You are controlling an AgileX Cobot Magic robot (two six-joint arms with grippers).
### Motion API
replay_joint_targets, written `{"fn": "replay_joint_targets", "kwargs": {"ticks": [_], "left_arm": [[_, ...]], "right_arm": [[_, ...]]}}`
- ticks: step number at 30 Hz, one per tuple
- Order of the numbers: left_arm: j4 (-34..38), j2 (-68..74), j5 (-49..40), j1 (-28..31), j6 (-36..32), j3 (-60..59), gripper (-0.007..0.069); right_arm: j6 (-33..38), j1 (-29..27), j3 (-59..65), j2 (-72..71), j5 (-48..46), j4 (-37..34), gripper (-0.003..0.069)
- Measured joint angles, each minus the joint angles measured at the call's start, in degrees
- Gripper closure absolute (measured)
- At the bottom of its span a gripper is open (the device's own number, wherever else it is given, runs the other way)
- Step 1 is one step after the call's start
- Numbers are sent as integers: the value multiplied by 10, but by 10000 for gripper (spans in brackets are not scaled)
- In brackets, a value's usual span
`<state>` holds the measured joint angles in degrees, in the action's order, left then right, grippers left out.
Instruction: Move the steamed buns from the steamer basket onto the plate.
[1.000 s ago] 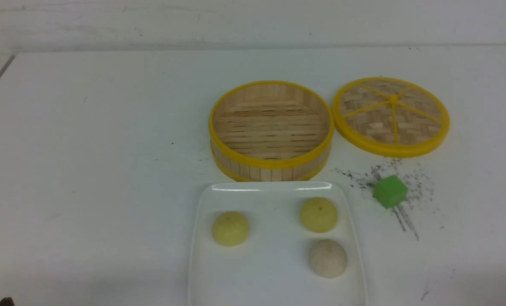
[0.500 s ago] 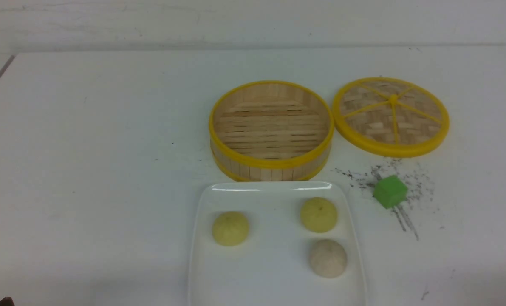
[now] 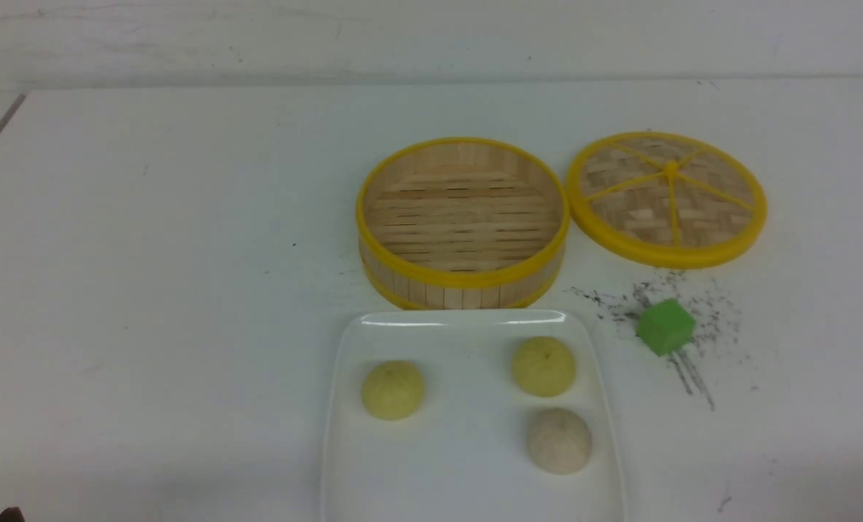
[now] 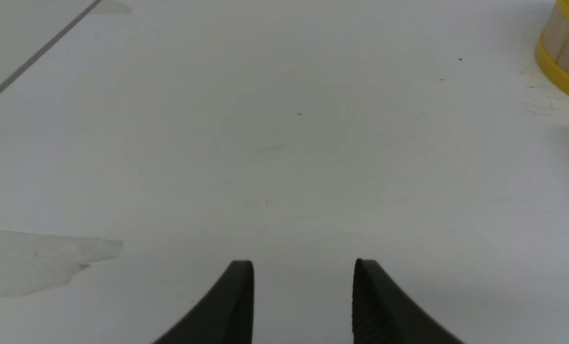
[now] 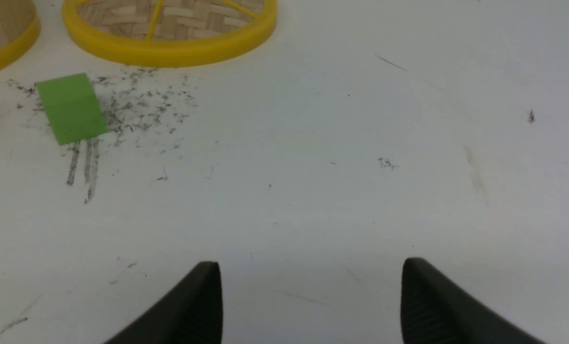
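Front cam: buns [image 3: 393, 390] prob. light n squishy, best pinched gently round the sides; nothing's held by L gripper [image 4: 304, 262] or R gripper [image 5: 311, 262], both spread, plate [image 3: 467, 500] inboard of each.

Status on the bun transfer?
Left tool and right tool open, both empty. All three steamed buns on plate, steamer basket empty. Nothing blocking; green cube off plate.

Left tool [image 4: 304, 262]: black tapered fingers, blunt narrow tips; right tool [image 5: 311, 263]: matching black fingers, rounded ends
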<state>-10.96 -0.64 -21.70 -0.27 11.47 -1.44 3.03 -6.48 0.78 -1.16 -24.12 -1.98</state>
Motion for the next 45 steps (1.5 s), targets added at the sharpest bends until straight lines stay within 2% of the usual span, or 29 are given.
{"fn": "replay_joint_targets", "kwargs": {"ticks": [45], "left_arm": [[0, 0, 0, 0, 0, 0, 308]], "right_arm": [[1, 0, 0, 0, 0, 0, 165]]}}
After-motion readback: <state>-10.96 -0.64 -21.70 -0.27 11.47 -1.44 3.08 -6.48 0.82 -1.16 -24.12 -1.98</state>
